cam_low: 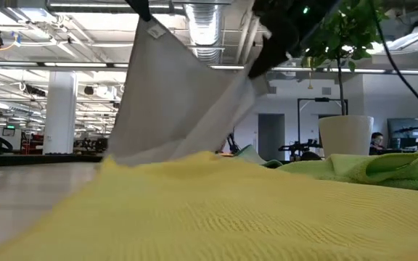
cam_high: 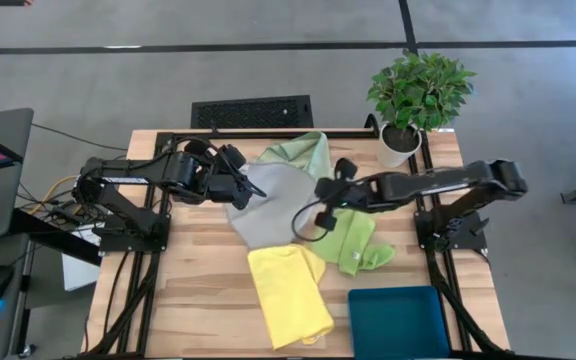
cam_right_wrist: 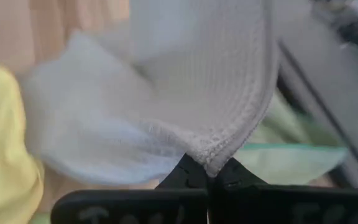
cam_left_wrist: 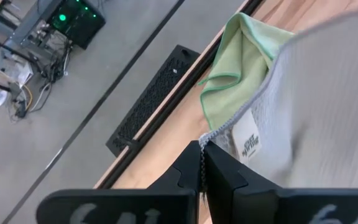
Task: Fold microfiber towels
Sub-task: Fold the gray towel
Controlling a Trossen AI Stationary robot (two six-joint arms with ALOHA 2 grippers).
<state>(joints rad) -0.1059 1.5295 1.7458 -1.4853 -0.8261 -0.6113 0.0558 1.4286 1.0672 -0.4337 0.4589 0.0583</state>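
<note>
Bystanders on and around the wooden surface point(cam_high: 198, 300)

A potted plant point(cam_high: 415, 100) stands at one far corner, a teal tray point(cam_high: 398, 320) lies at the near edge, and a black floor grille point(cam_high: 251, 111) sits just beyond.

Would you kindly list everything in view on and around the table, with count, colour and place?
Soft grey-blue microfiber towel: one, light grey-blue, table centre, lifted by two corners.
Sage green microfiber towel: one, pale green, far edge, partly under the grey-blue one.
Bright yellow microfiber towel: one, yellow, near centre.
Lime green microfiber towel: one, lime, right of centre, crumpled.
Teal rectangular tray: one, teal, near right corner.
Potted plant in a white pot: one, green leaves, far right corner.
Black vent grille: one, black, on the floor beyond the table.
Wooden table: one, light wood.
Left tool: shut on a corner of the grey-blue towel, by its label.
Right tool: shut on that towel's hem.
</note>
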